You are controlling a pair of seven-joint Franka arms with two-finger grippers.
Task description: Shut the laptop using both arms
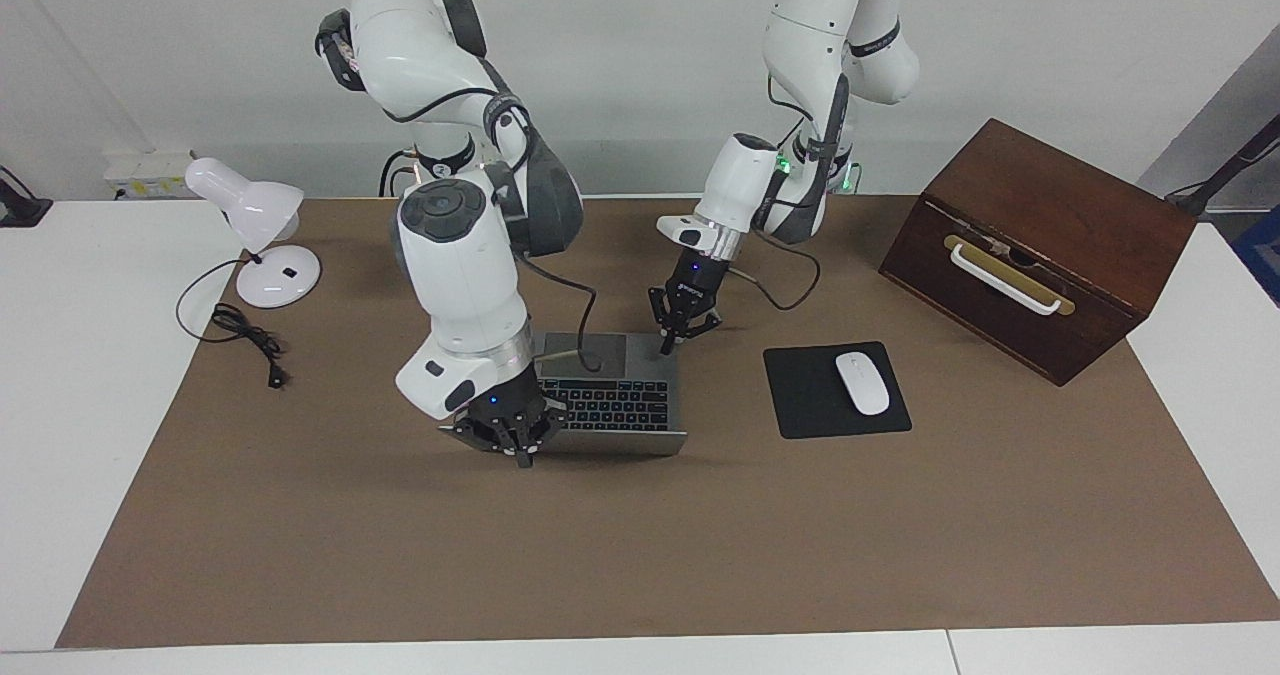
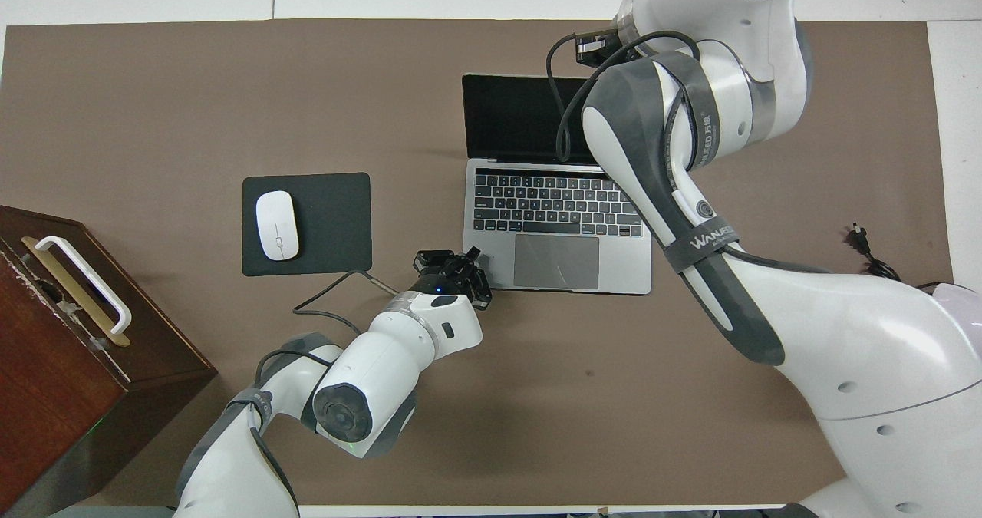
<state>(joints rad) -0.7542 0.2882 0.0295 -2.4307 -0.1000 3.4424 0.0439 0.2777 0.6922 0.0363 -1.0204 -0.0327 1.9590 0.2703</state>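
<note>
The silver-grey laptop (image 1: 640, 367) (image 2: 568, 265) lies open on the brown mat, its dark screen (image 2: 510, 119) leaning away from the robots. My right gripper (image 1: 520, 457) is shut, its tip at the lid's top edge, at the corner toward the right arm's end. In the overhead view the right arm's own wrist hides that gripper. My left gripper (image 1: 668, 348) (image 2: 469, 259) is shut too. It points down at the palm-rest corner nearest the robots, toward the left arm's end. Whether it touches the laptop is not visible.
A black mouse pad (image 1: 800, 410) (image 2: 334, 222) with a white mouse (image 1: 862, 383) (image 2: 276, 225) lies beside the laptop toward the left arm's end. A brown wooden box (image 1: 1040, 215) (image 2: 54, 364) stands past it. A white desk lamp (image 1: 255, 225) and its cord (image 1: 245, 340) sit at the right arm's end.
</note>
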